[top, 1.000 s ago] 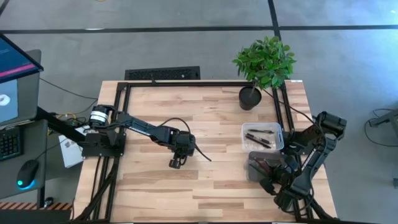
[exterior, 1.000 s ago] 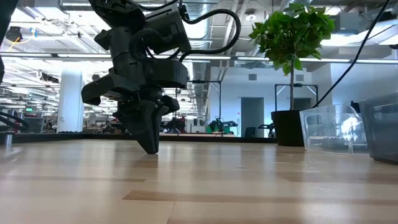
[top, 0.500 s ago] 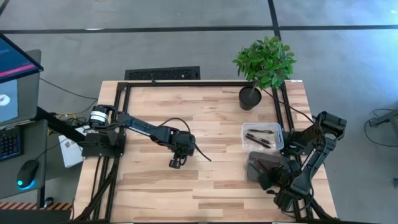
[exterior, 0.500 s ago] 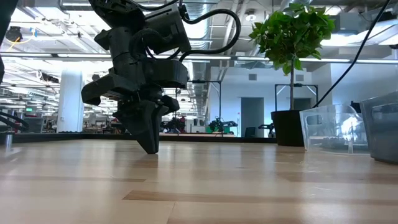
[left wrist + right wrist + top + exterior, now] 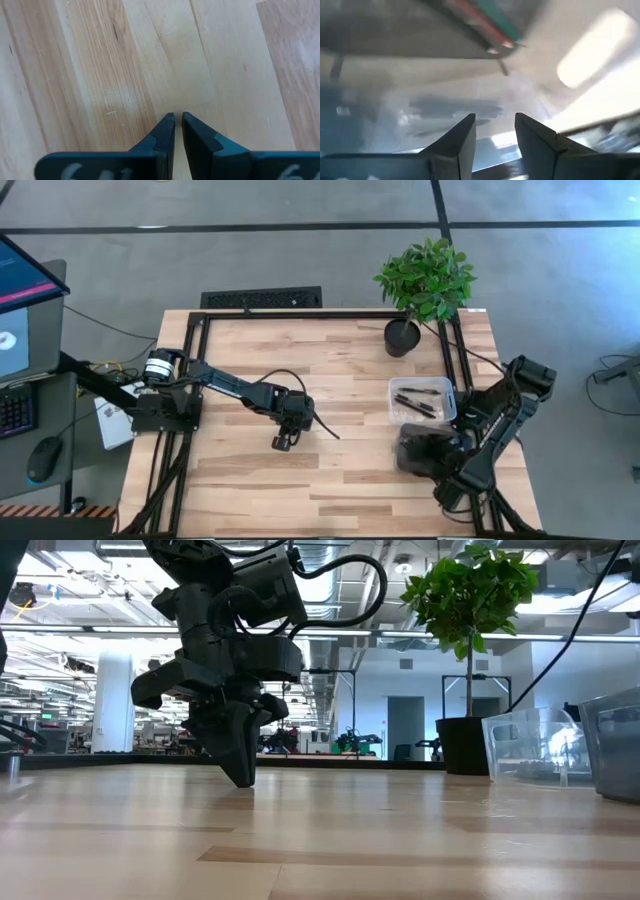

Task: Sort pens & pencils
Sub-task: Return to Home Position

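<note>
- The left arm (image 5: 225,385) reaches from its base at the table's (image 5: 340,360) left edge out over the middle of the wood, stretched low and nearly straight, with the wrist bent down at the end.
- The left gripper (image 5: 283,442) points down at bare planks; in the low view its tip is at or just above the surface, and I cannot tell whether it touches.
- In the left wrist view its two fingers (image 5: 164,131) stand almost together, only a thin slit between them, with nothing held.
- The right arm (image 5: 505,420) is folded at the table's right edge: the shoulder sits high by the frame, the elbow bends back, and the forearm runs in towards the near right part of the table.
- The right gripper (image 5: 495,119) hangs over the dark bin (image 5: 614,745), which stands just beside the clear bin (image 5: 424,380) on its near side.
- In the right wrist view its fingers (image 5: 462,137) are parted by a plain gap and grip nothing; what lies beyond them is blurred.
- Some of the pens & pencils (image 5: 416,402) that can be seen lie as a few dark sticks inside the clear bin, at slight angles to one another.
- The dark bin holds pencils too, a green and a reddish one among them.
- A potted plant (image 5: 425,278) stands at the far right corner, well apart from both grippers.
</note>
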Controlling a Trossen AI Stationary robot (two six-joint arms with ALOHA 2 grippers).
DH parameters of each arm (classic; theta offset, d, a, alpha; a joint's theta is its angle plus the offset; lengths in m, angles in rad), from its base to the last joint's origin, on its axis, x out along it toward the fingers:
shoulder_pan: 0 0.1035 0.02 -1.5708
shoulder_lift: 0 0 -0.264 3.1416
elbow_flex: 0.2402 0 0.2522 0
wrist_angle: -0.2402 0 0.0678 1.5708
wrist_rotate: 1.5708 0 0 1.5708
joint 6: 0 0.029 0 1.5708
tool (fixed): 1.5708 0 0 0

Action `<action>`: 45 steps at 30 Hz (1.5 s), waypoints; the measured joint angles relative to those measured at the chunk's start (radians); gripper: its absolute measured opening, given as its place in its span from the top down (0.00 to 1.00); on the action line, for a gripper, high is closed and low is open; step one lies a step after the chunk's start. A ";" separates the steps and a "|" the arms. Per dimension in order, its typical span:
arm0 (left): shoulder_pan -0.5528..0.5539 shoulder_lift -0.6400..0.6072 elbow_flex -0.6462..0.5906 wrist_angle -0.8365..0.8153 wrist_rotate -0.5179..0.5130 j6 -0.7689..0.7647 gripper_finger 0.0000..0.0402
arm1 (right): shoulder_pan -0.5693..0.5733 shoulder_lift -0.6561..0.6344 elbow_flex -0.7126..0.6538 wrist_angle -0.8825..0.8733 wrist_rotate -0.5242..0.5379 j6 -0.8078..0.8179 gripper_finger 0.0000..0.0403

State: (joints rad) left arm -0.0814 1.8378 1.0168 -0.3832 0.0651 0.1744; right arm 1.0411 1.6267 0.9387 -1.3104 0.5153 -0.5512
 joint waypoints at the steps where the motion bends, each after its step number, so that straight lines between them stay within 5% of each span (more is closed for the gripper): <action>1: 0.000 0.000 0.000 0.000 0.002 -0.003 0.93 | -0.015 -0.010 0.013 -0.010 0.010 0.060 0.60; 6: 0.001 0.000 0.000 0.001 0.031 -0.073 0.93 | -0.083 -0.086 0.098 -0.021 0.025 0.266 0.59; 11: 0.001 0.001 -0.001 0.027 0.035 -0.143 0.93 | -0.165 -0.218 0.158 -0.008 0.174 0.554 0.60; 16: 0.002 0.003 0.006 0.109 0.084 0.018 0.93 | -0.256 -0.428 0.158 0.114 0.314 0.732 0.60; 23: 0.030 -0.070 0.014 0.319 0.313 0.083 0.93 | -0.427 -0.711 0.110 0.553 0.311 0.610 0.60; 30: 0.120 -0.236 0.015 0.311 0.382 0.044 0.93 | -0.601 -0.865 0.035 0.910 0.284 0.398 0.60; 37: 0.248 -0.429 0.015 0.249 0.366 0.105 0.93 | -0.818 -0.979 -0.080 1.005 0.139 0.305 0.60; 45: 0.352 -0.670 -0.048 0.117 0.353 0.121 0.93 | -0.985 -1.169 -0.232 1.030 0.132 0.292 0.61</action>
State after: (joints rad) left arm 0.2706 1.1678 0.9687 -0.2660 0.4185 0.2959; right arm 0.0557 0.4577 0.7066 -0.2802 0.6469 -0.2591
